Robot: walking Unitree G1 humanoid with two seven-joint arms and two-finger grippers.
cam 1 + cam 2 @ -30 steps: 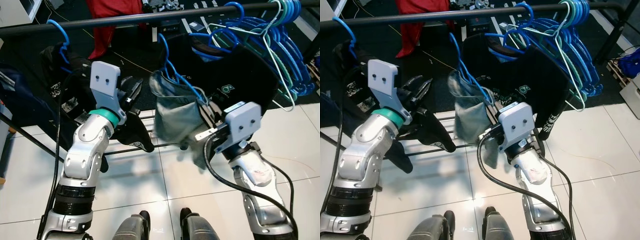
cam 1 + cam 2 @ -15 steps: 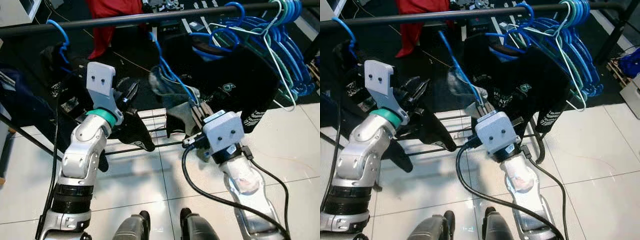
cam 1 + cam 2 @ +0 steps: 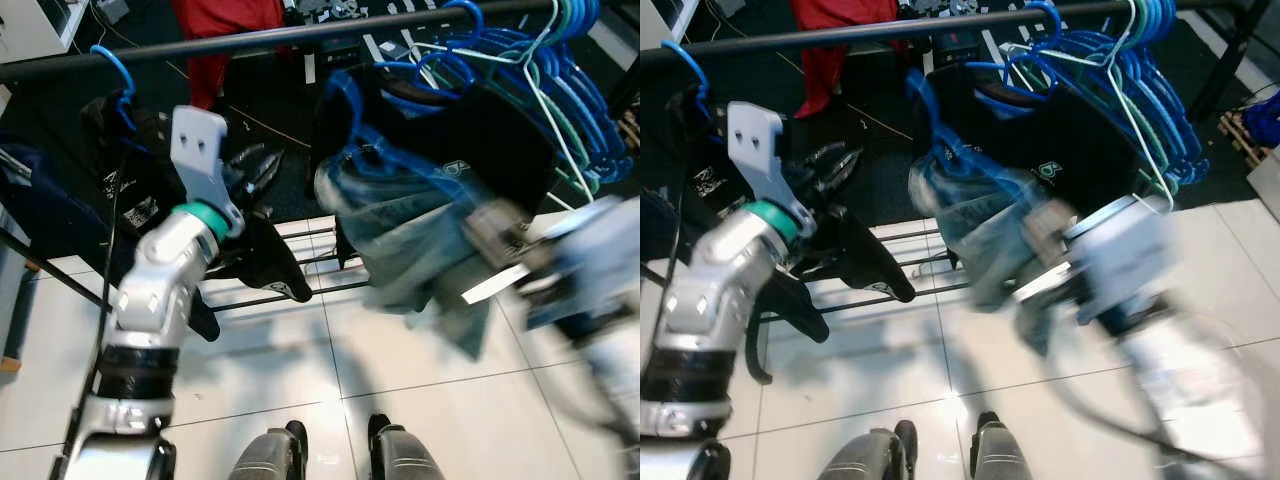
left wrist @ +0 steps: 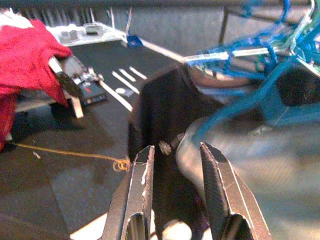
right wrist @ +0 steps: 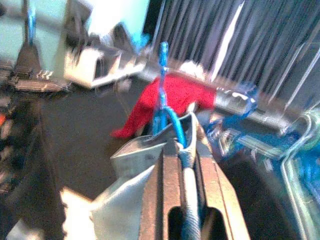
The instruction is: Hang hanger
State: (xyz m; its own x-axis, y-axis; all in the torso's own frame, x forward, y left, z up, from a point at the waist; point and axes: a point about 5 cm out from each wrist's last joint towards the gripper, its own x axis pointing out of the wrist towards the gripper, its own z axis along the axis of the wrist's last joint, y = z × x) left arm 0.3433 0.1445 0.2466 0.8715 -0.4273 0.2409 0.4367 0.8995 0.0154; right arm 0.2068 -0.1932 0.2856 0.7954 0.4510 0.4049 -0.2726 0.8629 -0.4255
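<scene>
A blue hanger (image 3: pixel 345 100) carrying a grey garment (image 3: pixel 405 225) hangs in the air, its hook just below the black rail (image 3: pixel 250 37). My right gripper (image 5: pixel 182 147) is shut on the hanger's blue wire, with the grey cloth draped below it. The right arm (image 3: pixel 590 270) is blurred by motion at the right. My left gripper (image 3: pixel 252 172) is raised to the left of the garment, open and holding nothing; in the left wrist view its fingers (image 4: pixel 142 185) point at a black shirt.
Several blue and green hangers (image 3: pixel 545 70) crowd the rail's right end over a black shirt (image 3: pixel 480 130). A black garment (image 3: pixel 130 140) hangs on a blue hook (image 3: pixel 115 65) at the left. Red cloth (image 3: pixel 215 30) lies behind. Low rack bars (image 3: pixel 290 290) cross the white tiles.
My right arm has swung fast to the right and now blurs, carrying the hanger and grey garment rightward. The left arm has lifted slightly.
</scene>
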